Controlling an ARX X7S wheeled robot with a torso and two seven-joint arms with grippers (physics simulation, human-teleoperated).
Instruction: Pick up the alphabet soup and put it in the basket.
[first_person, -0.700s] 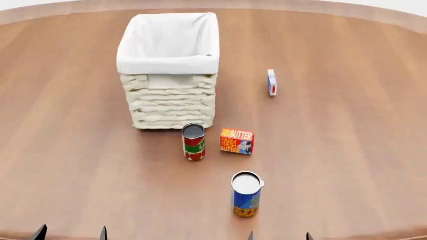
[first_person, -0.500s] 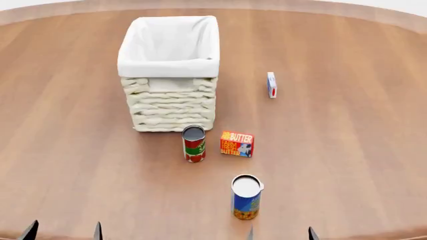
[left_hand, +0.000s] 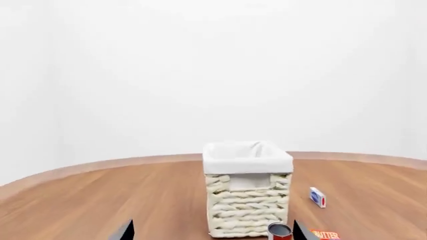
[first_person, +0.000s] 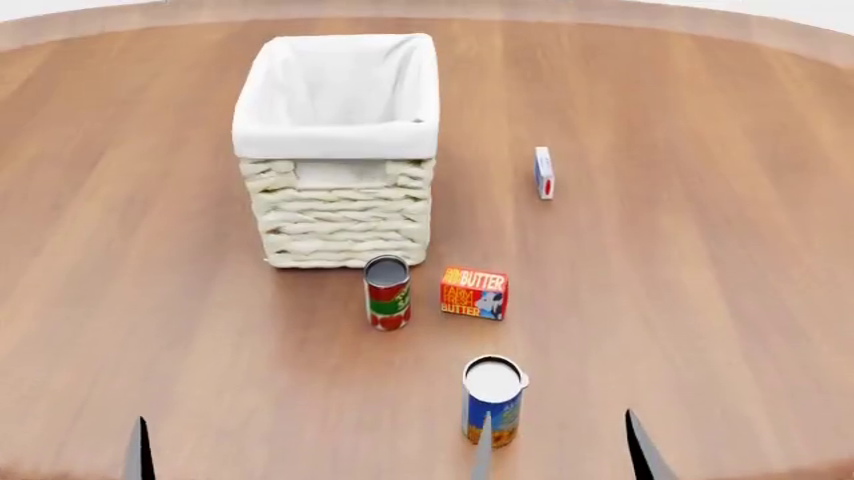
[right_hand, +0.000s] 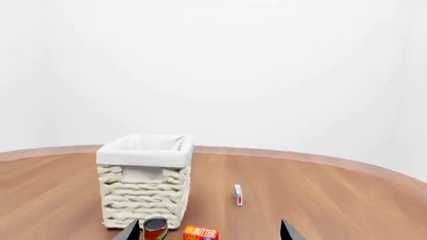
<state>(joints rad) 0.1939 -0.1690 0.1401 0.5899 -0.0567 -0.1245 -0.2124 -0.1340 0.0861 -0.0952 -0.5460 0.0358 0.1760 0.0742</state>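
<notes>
The alphabet soup (first_person: 493, 398), a can with a blue and yellow label, stands upright near the table's front edge in the head view and is out of both wrist views. The basket (first_person: 336, 150) (left_hand: 247, 187) (right_hand: 143, 180), cream wicker with a white cloth lining, stands farther back and to the left. My right gripper (first_person: 559, 452) (right_hand: 211, 233) is open just in front of the soup, and one of its fingertips (first_person: 481, 445) overlaps the can in the image. My left gripper (left_hand: 213, 233) is open at the front left. Only one of its fingertips (first_person: 138, 455) shows in the head view.
A red and green can (first_person: 387, 292) (left_hand: 279, 231) (right_hand: 155, 229) stands close to the basket's front right corner. A butter box (first_person: 474, 293) (right_hand: 200, 233) lies beside it. A small white and blue box (first_person: 543, 172) (left_hand: 318, 196) (right_hand: 238, 194) stands on edge farther right.
The dark fingertips of both grippers have risen higher into the head view's lower edge. The right pair now reaches the soup can's image. Nothing on the table has moved.
</notes>
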